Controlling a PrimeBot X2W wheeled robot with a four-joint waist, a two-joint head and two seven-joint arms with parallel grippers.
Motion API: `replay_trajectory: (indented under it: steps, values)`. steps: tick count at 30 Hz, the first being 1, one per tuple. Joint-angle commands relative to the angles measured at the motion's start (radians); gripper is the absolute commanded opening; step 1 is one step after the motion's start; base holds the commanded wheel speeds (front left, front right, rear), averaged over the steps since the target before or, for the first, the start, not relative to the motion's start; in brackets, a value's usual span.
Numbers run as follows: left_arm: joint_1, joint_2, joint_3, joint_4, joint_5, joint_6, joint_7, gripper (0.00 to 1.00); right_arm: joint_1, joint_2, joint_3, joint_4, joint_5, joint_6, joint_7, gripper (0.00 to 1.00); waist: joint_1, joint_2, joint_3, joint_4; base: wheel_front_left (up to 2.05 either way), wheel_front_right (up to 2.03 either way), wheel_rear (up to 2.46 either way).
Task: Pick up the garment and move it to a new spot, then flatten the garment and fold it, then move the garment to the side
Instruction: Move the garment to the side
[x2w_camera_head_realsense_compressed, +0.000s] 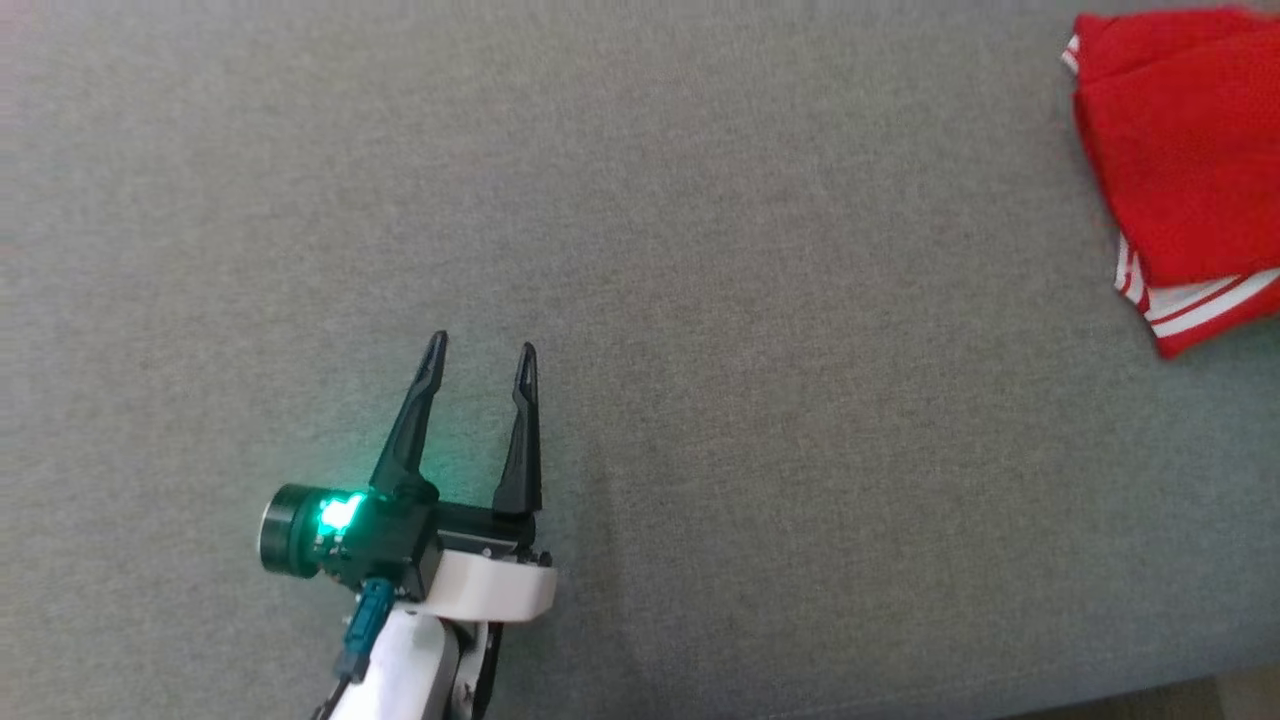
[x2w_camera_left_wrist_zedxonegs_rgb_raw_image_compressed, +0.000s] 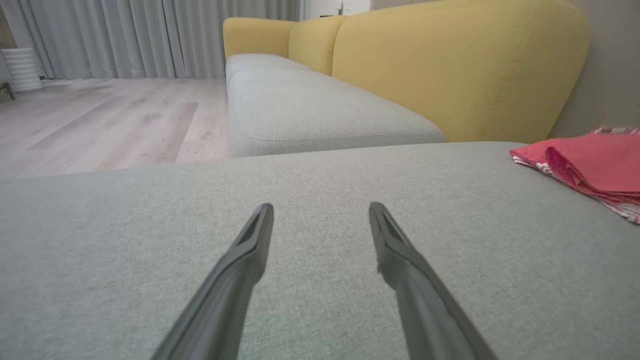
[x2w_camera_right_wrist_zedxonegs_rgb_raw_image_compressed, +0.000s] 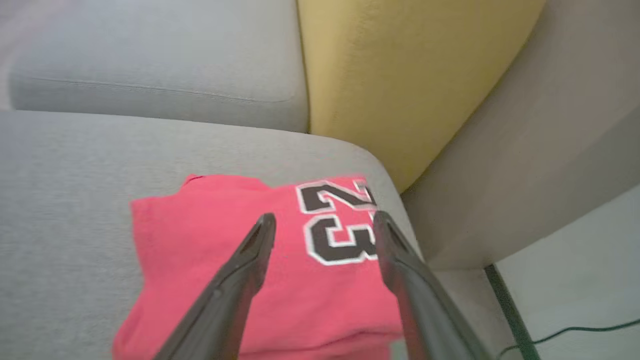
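Note:
The garment is a red jersey with white stripes, folded and lying at the far right of the grey cushion. From the right wrist it shows a black number with white edging on the garment. My right gripper hangs above it, its fingers spread apart with nothing between them. My left gripper is open over bare cushion at the lower left, well away from the jersey. In the left wrist view the left gripper points across the seat, and the garment lies off to the right.
The grey seat cushion spreads wide to the left of the jersey. A yellow backrest and a second grey seat stand beyond. Past the cushion's right edge run a wall and a floor cable.

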Motion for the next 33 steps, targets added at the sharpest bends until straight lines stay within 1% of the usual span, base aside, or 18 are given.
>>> replay_trajectory:
  steps: [1,5,8,9,11,12,13,16,19,21,23,27,29,33]
  values:
    - [0.006,-0.005,0.024,-0.023,0.000,-0.005,-0.006,1.00,0.051,0.020,-0.003,-0.056,-0.035,-0.001,0.010,1.00,0.0001,0.0000,-0.045,0.012,0.00,0.00,0.00]
    - [0.039,-0.005,0.027,-0.014,-0.001,-0.009,-0.006,1.00,0.107,0.160,0.022,-0.091,-0.087,-0.001,-0.027,1.00,0.0001,0.0000,-0.115,0.025,0.00,0.00,0.00]
    - [0.075,-0.005,0.029,-0.011,-0.001,-0.011,-0.006,1.00,0.157,0.265,0.080,-0.082,-0.111,-0.001,-0.081,1.00,0.0001,0.0000,-0.174,0.037,0.00,0.00,0.00]
    - [0.075,-0.005,0.029,-0.011,-0.001,-0.011,-0.006,1.00,0.157,0.265,0.080,-0.082,-0.111,-0.001,-0.081,1.00,0.0001,0.0000,-0.174,0.037,0.00,0.00,0.00]
    - [0.098,-0.005,0.035,-0.007,0.001,-0.011,-0.006,1.00,0.186,0.327,0.128,-0.063,-0.120,-0.001,-0.131,1.00,0.0001,0.0000,-0.207,0.046,0.00,0.00,0.00]
    - [0.120,-0.005,0.044,-0.007,0.004,-0.011,-0.006,1.00,0.207,0.390,0.182,-0.038,-0.132,-0.001,-0.199,1.00,0.0001,0.0000,-0.234,0.055,0.00,0.00,0.00]
    - [0.130,-0.005,0.049,-0.007,0.005,-0.010,-0.006,1.00,0.214,0.424,0.207,-0.021,-0.141,-0.001,-0.238,1.00,0.0001,0.0000,-0.246,0.060,0.00,0.00,0.00]
    - [0.159,-0.005,0.067,-0.010,-0.009,-0.003,-0.006,1.00,0.228,0.517,0.294,0.033,-0.161,-0.001,-0.372,1.00,0.0001,0.0000,-0.272,0.075,0.00,0.00,0.00]
    - [0.182,-0.005,0.078,-0.011,-0.041,0.006,-0.006,1.00,0.243,0.588,0.353,0.102,-0.184,-0.001,-0.513,1.00,0.0001,0.0000,-0.299,0.098,0.00,0.00,0.00]
    - [0.192,-0.005,0.084,-0.019,-0.050,0.014,-0.006,1.00,0.257,0.635,0.354,0.133,-0.187,-0.001,-0.561,1.00,0.0001,0.0000,-0.317,0.112,0.00,0.00,0.00]
    - [0.204,-0.005,0.088,-0.035,-0.054,0.018,-0.006,1.00,0.279,0.671,0.318,0.135,-0.207,-0.001,-0.572,1.00,0.0001,0.0000,-0.337,0.124,0.00,0.00,0.00]
    - [0.247,-0.005,0.099,-0.068,-0.044,0.029,-0.006,1.00,0.372,0.728,0.197,0.005,-0.317,-0.001,-0.573,1.00,0.0001,0.0000,-0.375,0.139,0.00,0.00,0.00]
    - [0.269,-0.005,0.109,-0.087,-0.038,0.035,-0.006,1.00,0.421,0.746,0.178,-0.065,-0.372,-0.001,-0.573,1.00,0.0001,0.0000,-0.388,0.142,0.00,0.00,0.00]
    - [0.302,-0.005,0.130,-0.115,-0.028,0.036,-0.006,1.00,0.493,0.773,0.153,-0.160,-0.430,-0.001,-0.573,1.00,0.0001,0.0000,-0.407,0.141,0.00,0.00,0.00]
